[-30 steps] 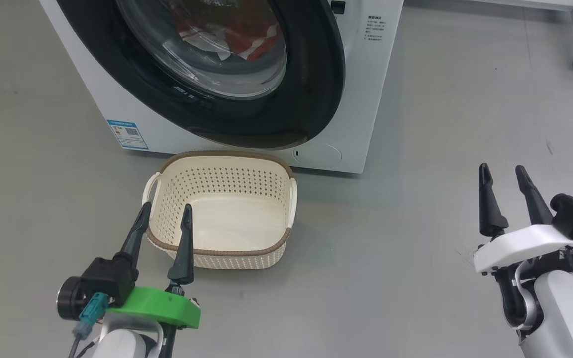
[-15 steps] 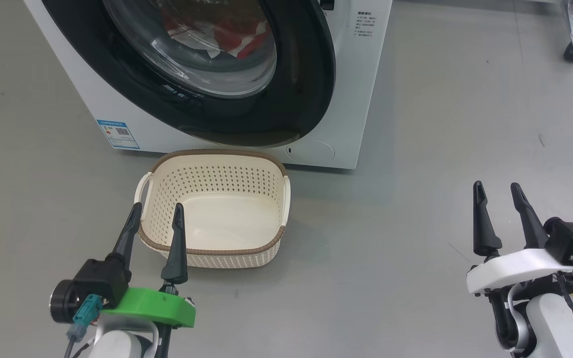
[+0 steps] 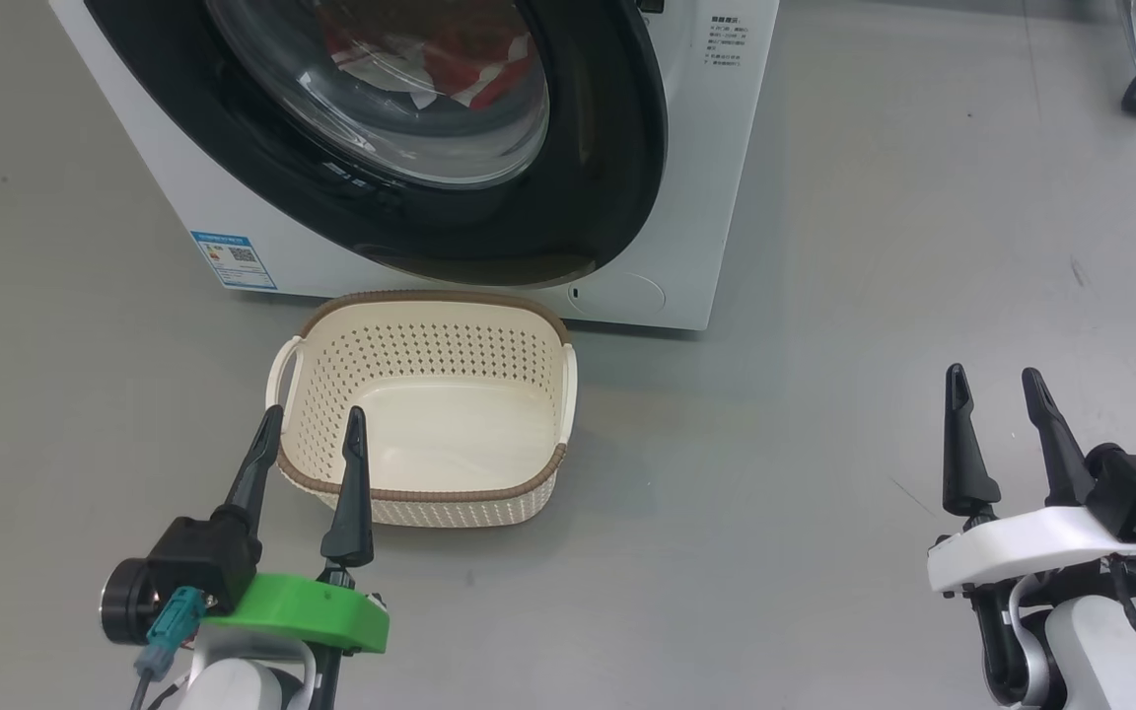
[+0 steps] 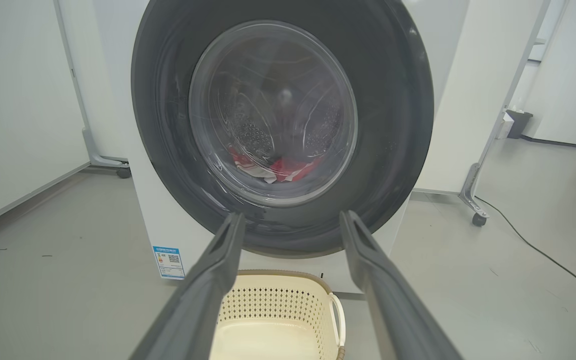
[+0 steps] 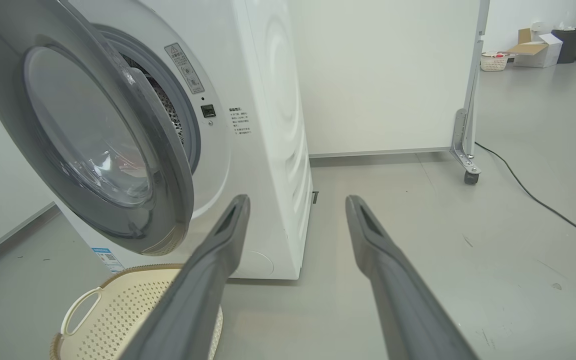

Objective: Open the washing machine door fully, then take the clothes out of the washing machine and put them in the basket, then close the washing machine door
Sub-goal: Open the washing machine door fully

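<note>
1. We held our left claw (image 3: 316, 411) at the near left, its two fingers spread wide with nothing between them. In the head view its tips showed against the near left rim of the basket (image 3: 469, 510).
2. Our right claw (image 3: 993, 373) hung at the near right over the grey floor (image 3: 824, 345), well apart from the basket, its fingers likewise spread wide and holding nothing.
3. The basket stood on the floor just in front of the washing machine (image 3: 716, 177), below the lower edge of the washing machine door (image 3: 607, 177).
4. In the right wrist view we saw the door ajar, its right edge swung off the machine's front.
5. The clothes (image 3: 469, 49), red and white, lay inside the drum, seen through the door's glass.
6. A blue label (image 3: 233, 259) sat on the machine's lower left front.
</note>
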